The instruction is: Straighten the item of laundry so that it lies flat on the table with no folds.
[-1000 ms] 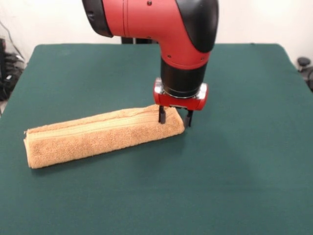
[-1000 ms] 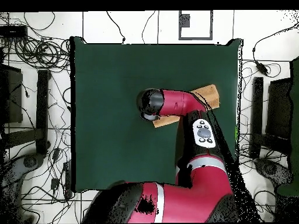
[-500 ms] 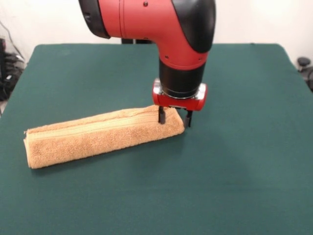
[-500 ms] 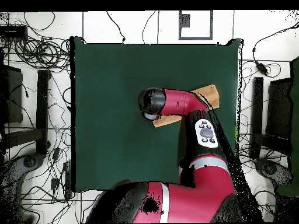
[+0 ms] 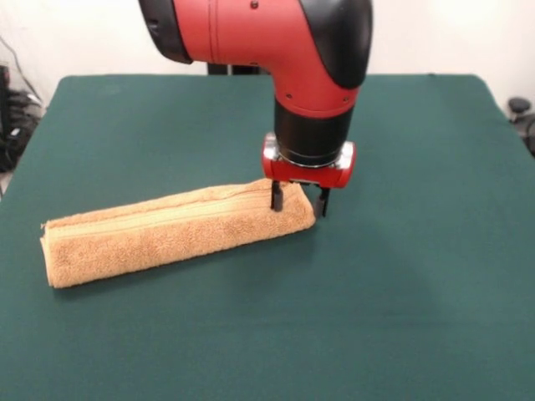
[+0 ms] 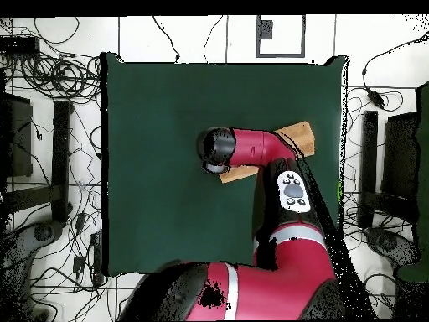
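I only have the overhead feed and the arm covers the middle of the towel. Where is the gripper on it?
Observer: The gripper is at the towel's end, one finger on top, the other just off the end.
Operator: Open or shut?
Observer: Open; the fingers stand apart, nothing pinched.
Operator: How does the towel lie?
Observer: Folded into a long thick strip on the table, a paler woven band along its top.

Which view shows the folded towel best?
The front view: the towel lies as a long folded bundle, gripper open at its end. In the overhead view the arm covers most of it; only two ends show.
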